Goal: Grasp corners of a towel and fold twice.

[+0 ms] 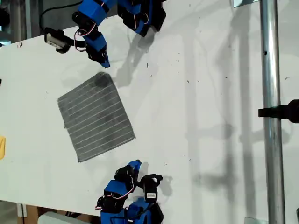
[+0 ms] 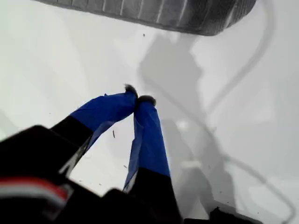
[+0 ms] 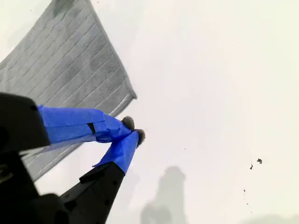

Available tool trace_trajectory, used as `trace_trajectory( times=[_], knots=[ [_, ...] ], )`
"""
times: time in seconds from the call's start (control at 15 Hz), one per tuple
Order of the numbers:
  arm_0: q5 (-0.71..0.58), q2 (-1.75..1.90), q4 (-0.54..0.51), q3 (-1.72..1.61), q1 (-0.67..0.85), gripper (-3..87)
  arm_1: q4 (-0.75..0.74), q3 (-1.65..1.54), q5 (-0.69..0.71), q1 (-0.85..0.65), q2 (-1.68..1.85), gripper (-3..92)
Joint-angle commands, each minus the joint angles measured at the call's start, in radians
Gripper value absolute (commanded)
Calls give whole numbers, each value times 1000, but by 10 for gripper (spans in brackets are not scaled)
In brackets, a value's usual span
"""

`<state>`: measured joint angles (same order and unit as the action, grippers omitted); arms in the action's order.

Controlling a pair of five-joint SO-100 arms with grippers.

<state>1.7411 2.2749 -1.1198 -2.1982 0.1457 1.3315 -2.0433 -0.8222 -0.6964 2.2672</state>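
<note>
both pairs of blue-taped fingers are pressed together on nothing: my first gripper (image 2: 136,100) and my second gripper (image 3: 134,130) sit off the grey white-striped soft square towel (image 1: 96,116), which lies flat on the white table (image 1: 210,102), seemingly unfolded; no folds show.

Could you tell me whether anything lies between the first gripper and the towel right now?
Nothing does. In the first wrist view, only bare white table separates my first gripper, its tips together, from the towel; only shadows fall on that stretch.
</note>
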Motion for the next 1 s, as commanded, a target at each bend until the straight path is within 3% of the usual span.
trace_trajectory(
  times=[0.0,0.6,0.93],
  knots=[
    [-12,-14,-31,77,5,-29,15,247,94,-69,-172,-3],
    [-121,-183,-114,268,110,-29,135,761,265,-241,-635,25],
    [-164,-215,-135,316,153,-29,216,841,296,-284,-738,294]
  ],
)
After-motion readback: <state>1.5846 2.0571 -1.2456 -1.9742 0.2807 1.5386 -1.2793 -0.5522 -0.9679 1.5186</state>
